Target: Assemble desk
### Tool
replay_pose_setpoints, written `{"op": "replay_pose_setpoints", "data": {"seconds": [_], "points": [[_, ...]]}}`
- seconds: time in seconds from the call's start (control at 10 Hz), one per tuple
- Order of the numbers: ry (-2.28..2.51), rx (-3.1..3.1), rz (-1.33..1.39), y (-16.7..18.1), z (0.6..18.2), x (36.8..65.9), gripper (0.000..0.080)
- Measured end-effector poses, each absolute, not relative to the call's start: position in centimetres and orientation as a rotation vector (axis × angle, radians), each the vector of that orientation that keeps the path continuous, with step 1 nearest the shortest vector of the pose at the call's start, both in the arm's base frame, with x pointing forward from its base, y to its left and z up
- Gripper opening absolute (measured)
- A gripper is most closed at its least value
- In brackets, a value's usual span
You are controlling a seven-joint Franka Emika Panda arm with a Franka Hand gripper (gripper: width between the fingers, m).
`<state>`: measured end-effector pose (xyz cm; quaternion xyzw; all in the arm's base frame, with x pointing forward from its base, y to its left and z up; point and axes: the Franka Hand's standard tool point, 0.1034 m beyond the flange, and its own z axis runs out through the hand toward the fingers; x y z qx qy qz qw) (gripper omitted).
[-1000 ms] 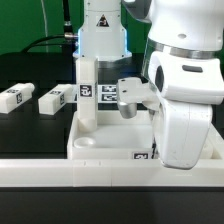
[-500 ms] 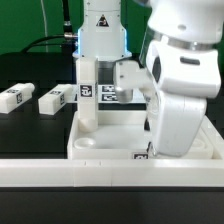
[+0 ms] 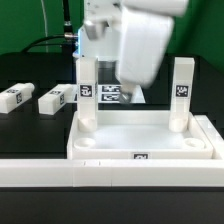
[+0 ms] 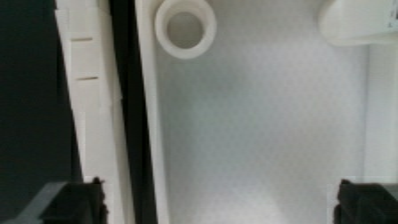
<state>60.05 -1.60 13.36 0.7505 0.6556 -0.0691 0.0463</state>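
**Leftward in the exterior view: white square-section tagged loose legs [image 3: 55,100]**

Two-finger gripper [image 4: 222,200] hangs above the white plastic tray-like tabletop [image 3: 130,125], jaws apart and empty. Both loose legs lie flat, well apart from it, long axes slanting.

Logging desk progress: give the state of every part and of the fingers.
Tabletop: lying flat, sockets up.
Leg at the exterior view's left: upright in a corner socket.
Leg at the exterior view's right: upright in a corner socket.
Loose legs: lying on the table, unfitted.
Front sockets: empty.
Fingers: open, holding nothing.
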Motion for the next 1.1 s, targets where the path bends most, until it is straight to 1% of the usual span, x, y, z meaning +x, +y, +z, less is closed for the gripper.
{"op": "replay_pose_setpoints", "data": {"seconds": [0.1, 0.4, 0.7, 0.8, 0.9, 1.1], "points": [[1.954, 2.321, -0.189, -2.6, 14.2, 59.0, 0.0649], [1.857, 2.402, -0.192, -2.5, 13.7, 58.9, 0.0649], [1.551, 2.599, -0.176, -2.6, 13.6, 58.8, 0.0649], [1.316, 2.733, -0.202, -3.5, 13.7, 58.2, 0.0649], [1.142, 2.809, -0.260, -4.4, 14.3, 57.4, 0.0649], [0.948, 2.878, -0.296, -5.4, 15.8, 56.5, 0.0649]]}}
